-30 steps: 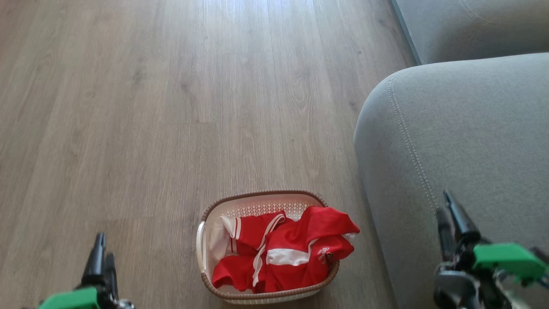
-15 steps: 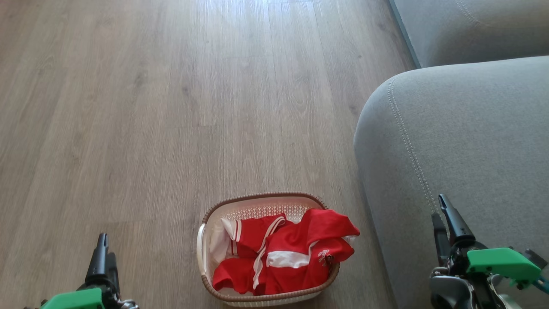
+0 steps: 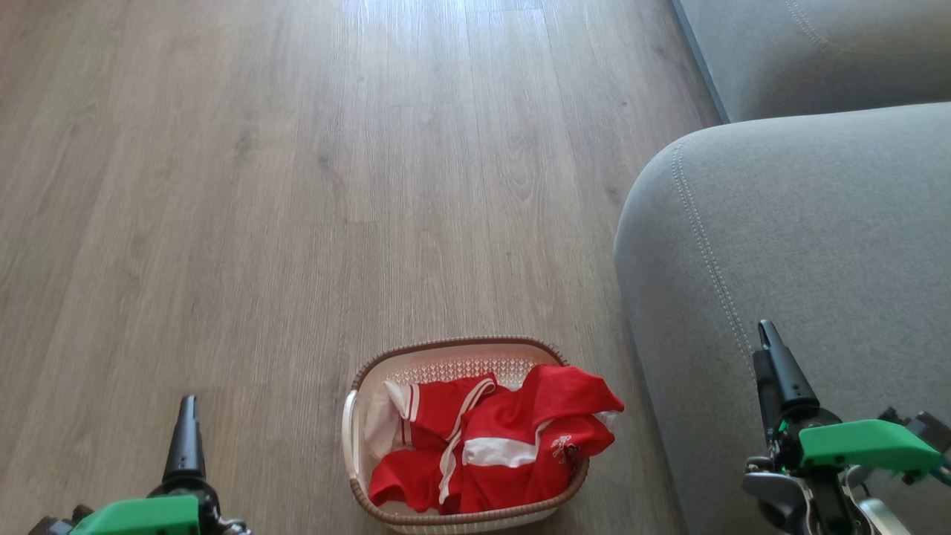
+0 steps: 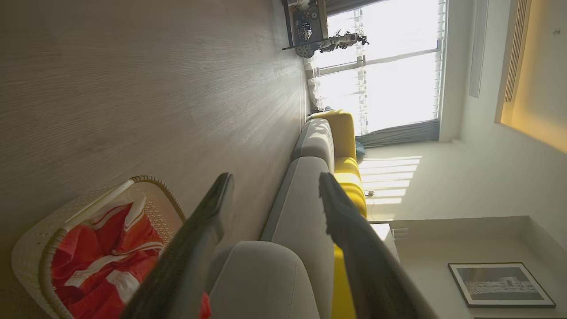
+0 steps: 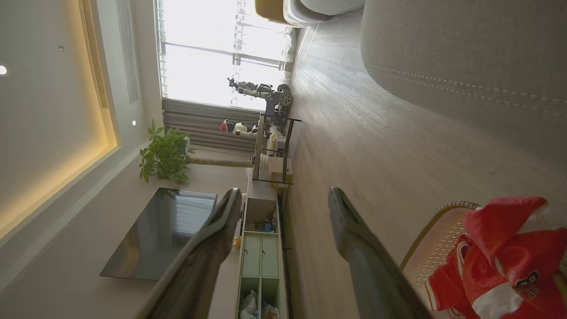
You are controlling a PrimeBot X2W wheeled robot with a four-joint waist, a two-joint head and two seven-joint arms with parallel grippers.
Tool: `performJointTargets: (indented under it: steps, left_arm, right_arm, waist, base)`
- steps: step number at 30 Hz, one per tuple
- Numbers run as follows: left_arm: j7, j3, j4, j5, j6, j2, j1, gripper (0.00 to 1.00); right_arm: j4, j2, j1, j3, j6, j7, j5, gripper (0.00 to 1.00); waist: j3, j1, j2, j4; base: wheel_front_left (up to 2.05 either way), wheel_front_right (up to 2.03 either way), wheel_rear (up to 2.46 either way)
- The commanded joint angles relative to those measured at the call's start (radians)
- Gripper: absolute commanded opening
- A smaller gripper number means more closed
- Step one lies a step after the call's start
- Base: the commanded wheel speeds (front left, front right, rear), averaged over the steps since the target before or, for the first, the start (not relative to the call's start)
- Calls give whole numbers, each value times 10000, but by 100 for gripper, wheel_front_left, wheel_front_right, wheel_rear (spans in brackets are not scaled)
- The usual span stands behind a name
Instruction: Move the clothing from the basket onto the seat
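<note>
Arms low, fingers toward 12 o'clock; left gripper [image 4: 273, 181] and right gripper [image 5: 283, 197] jaws apart, empty. Crumpled red clothes [image 3: 498, 438] in perforated plastic basket [image 3: 453, 342]; stitched grey seat [image 3: 802, 223] at 3.

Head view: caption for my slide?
Clothing heaped in the basket beside the seat; left gripper and right gripper open.

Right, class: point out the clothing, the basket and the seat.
clothing [image 3: 550, 405]: head view, red fold above the white panel.
basket [image 3: 446, 365]: head view, perforated far wall.
seat [image 3: 817, 223]: head view, grey cushion top.
</note>
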Motion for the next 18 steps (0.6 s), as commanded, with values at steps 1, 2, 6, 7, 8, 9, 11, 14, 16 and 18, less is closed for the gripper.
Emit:
performJointTargets:
  steps: [1, 2, 6, 7, 8, 9, 11, 14, 16, 18]
  left_arm:
    - [-108, 42, -450, 229, 5, 95, -203, 100]
    - [-138, 13, -482, 395, 24, 96, -194, 100]
    - [-254, -71, -601, 977, 115, 100, -165, 100]
    - [-283, -96, -628, 1147, 134, 101, -158, 100]
    - [-312, -120, -655, 1317, 155, 102, -149, 100]
    - [-342, -145, -680, 1494, 175, 103, -141, 100]
    - [-400, -201, -726, 1833, 210, 105, -124, 100]
    - [-488, -279, -777, 2338, 258, 108, -97, 100]
    - [-546, -325, -802, 2694, 291, 110, -77, 100]
    - [-605, -371, -817, 3095, 313, 112, -54, 100]
  right_arm:
    - [-383, -83, -202, -145, 0, -75, -256, 100]
    - [-414, -60, -192, -169, 0, -77, -439, 100]
    - [-544, 31, -150, -268, 0, -88, -1119, 100]
    - [-575, 54, -139, -290, -1, -90, -1309, 100]
    - [-602, 77, -126, -314, -1, -93, -1503, 100]
    - [-626, 100, -112, -341, -1, -95, -1681, 100]
    - [-679, 145, -90, -392, -1, -100, -2070, 100]
    - [-766, 214, -59, -448, -1, -108, -2723, 100]
    - [-820, 260, -29, -489, -1, -113, -3130, 100]
    - [-866, 305, 2, -529, -1, -118, -3494, 100]
  waist:
    - [-3, 0, 0, 1]
    - [-8, 0, 0, 2]
    - [-29, 0, 0, 6]
    - [-34, 0, 0, 8]
    - [-39, 0, 0, 10]
    - [-44, 0, 0, 11]
    - [-53, 0, 0, 16]
    - [-63, 0, 0, 24]
    - [-70, 0, 0, 28]
    - [-77, 0, 0, 31]
  base:
    - [0, 0, 0]
    - [0, 0, 0]
    - [0, 0, 0]
    - [0, 0, 0]
    - [0, 0, 0]
    - [0, 0, 0]
    - [0, 0, 0]
    - [0, 0, 0]
    - [0, 0, 0]
    - [0, 0, 0]
